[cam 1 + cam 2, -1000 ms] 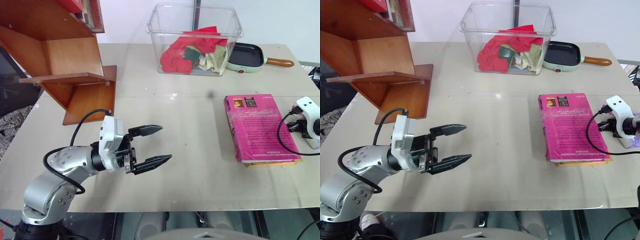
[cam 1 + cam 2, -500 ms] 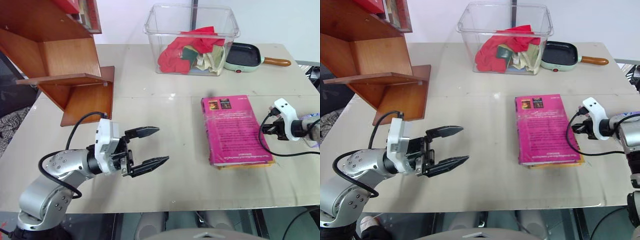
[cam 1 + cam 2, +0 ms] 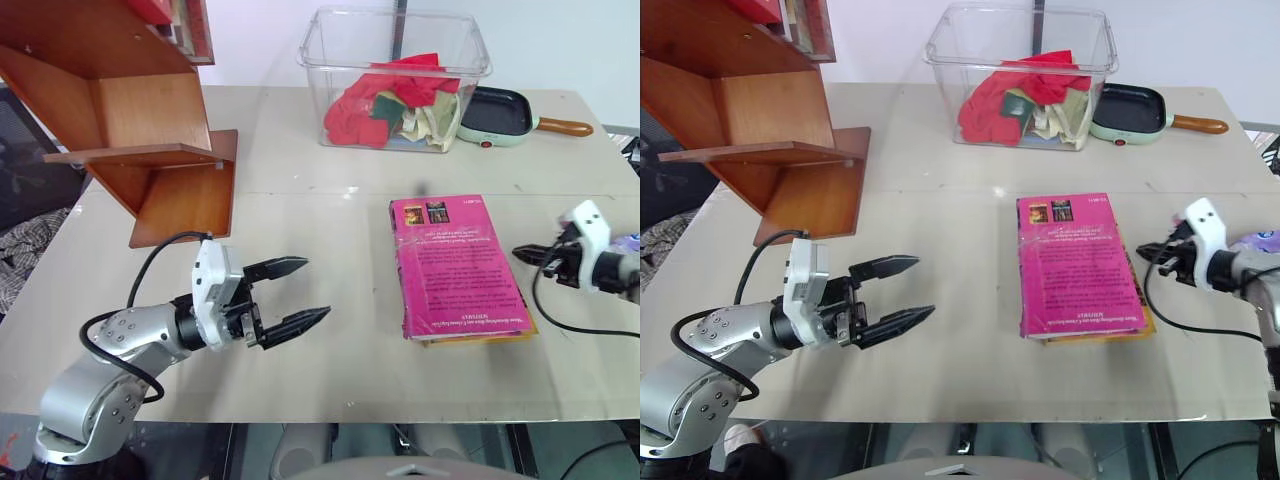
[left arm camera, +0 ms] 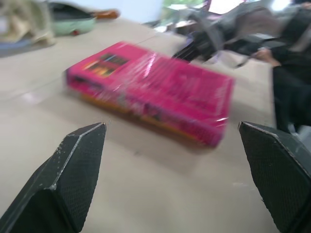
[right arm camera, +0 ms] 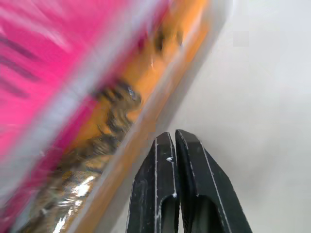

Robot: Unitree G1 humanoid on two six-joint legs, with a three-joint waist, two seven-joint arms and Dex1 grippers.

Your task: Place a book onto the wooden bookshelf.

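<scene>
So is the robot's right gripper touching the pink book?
Apart. In the left eye view, bare table shows between the shut right gripper and the book. The right eye view shows the same gap.

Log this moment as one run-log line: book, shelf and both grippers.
book: flat on table, atop a yellow book | shelf: far left, book not on it | left gripper: open, empty, facing book | right gripper: shut, beside book

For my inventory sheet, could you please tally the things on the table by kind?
Books: 2, a magenta-pink paperback on a yellow-orange book
Reddish-brown wooden bookshelf: 1
Clear plastic bin of cloths: 1
Mint-green pan: 1
Purple-and-white packet: 1
Total: 6
</scene>
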